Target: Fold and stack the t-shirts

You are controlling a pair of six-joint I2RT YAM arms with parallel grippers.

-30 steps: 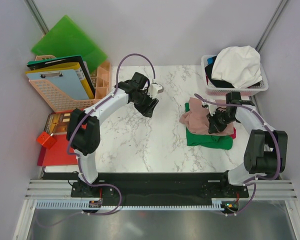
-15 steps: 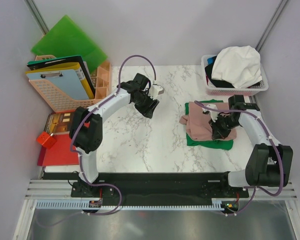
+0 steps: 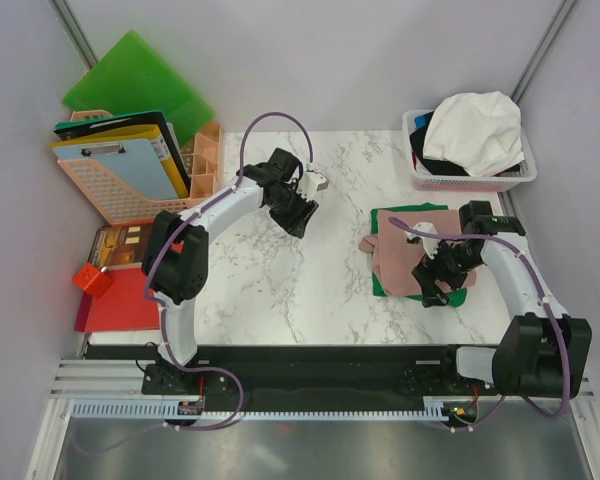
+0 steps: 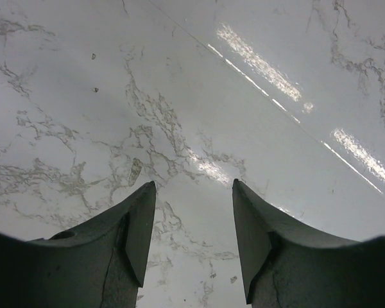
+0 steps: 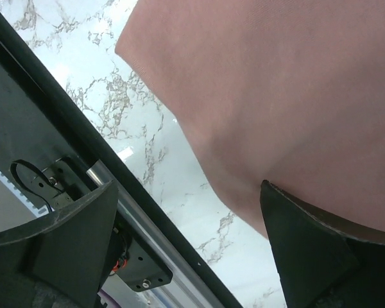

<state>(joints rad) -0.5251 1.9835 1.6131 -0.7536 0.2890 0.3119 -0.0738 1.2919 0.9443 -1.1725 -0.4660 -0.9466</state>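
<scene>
1. A dusty pink cloth t-shirt (image 3: 395,262) lies folded on the right half of the white marble-patterned table (image 3: 280,280). It rests on top of a green t-shirt (image 3: 412,212), whose edges show along the far and near sides of the pile.
2. The right gripper (image 3: 430,290) hangs over the near edge of the pink shirt with its two dark fingers spread wide and nothing pinched between them. Its wrist camera shows the pink cloth (image 5: 295,83) just under the gripper (image 5: 187,192). I cannot tell whether the fingertips touch the fabric.
3. The left gripper (image 3: 296,212) is poised above bare marble towards the middle of the table, well apart from the pile. Its wrist view shows the gripper (image 4: 194,192) with its fingers partly apart and only tabletop between them.
4. At the far right corner, a pink plastic mesh basket (image 3: 470,182) holds a white t-shirt (image 3: 475,130) heaped over a black garment (image 3: 440,165).
5. Off to the left, a stiff green plastic folder (image 3: 140,85) leans at the wall behind a peach plastic crate (image 3: 120,205) of clipboards. Nearer lies a red folder (image 3: 115,310) with a small red cube (image 3: 94,280) on it.
</scene>
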